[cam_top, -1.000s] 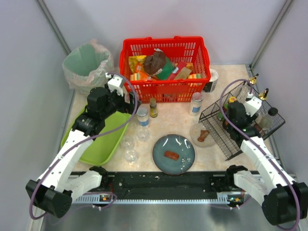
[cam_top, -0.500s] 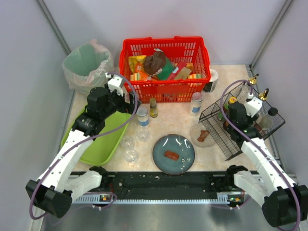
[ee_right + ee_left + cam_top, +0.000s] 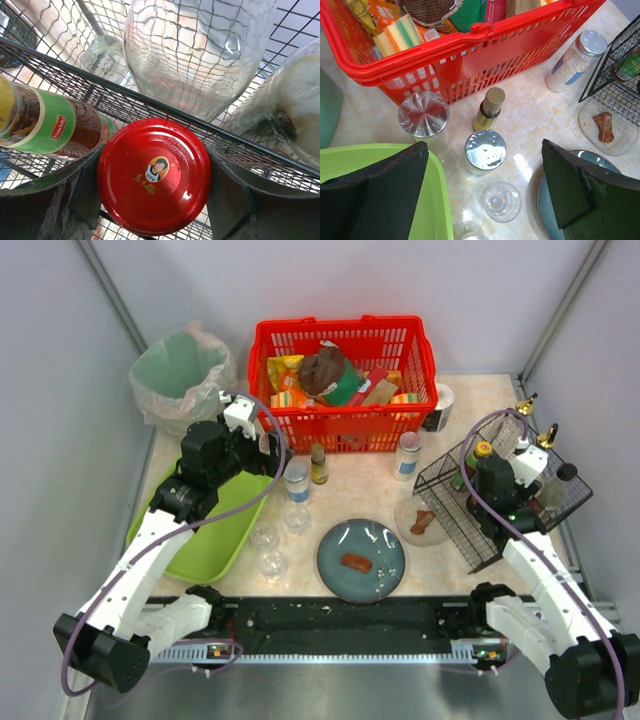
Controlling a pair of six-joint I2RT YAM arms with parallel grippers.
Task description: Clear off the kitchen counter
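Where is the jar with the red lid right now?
In the right wrist view, the red-lidded jar is between the right gripper's fingers at the wire rack on the counter's right side, beside a green-labelled bottle.

Pale grey walls (image 3: pixel 200 280), metal corner posts (image 3: pixel 111 290)

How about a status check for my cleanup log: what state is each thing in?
left gripper: open, holding nothing.
right gripper: opening around the red-lidded jar.
red basket: full of packets.
blue plate: bears one brown morsel.
small bottle: upright, capped.
spice jar: upright, lidded.
wire rack: holds bottles.
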